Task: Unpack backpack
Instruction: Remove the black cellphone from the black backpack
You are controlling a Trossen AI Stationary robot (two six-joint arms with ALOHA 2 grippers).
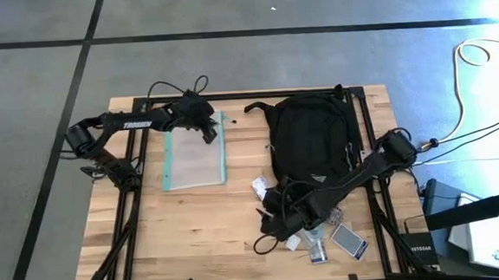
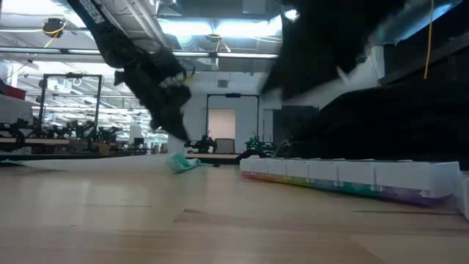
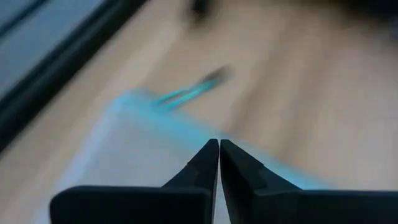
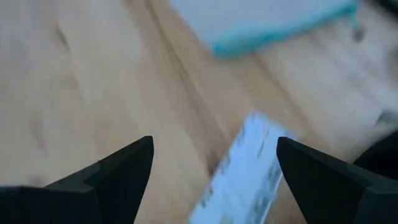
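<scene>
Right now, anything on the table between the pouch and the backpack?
No. In the high view the strip of table between the pouch and the backpack is bare wood; the small items lie nearer the front edge.

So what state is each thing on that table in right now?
backpack: lying flat, far right side
clear teal-edged pouch: flat, left of backpack
pill organizer: lying flat, lids down
left gripper: shut, empty, over pouch
right gripper: open, empty, above table
</scene>
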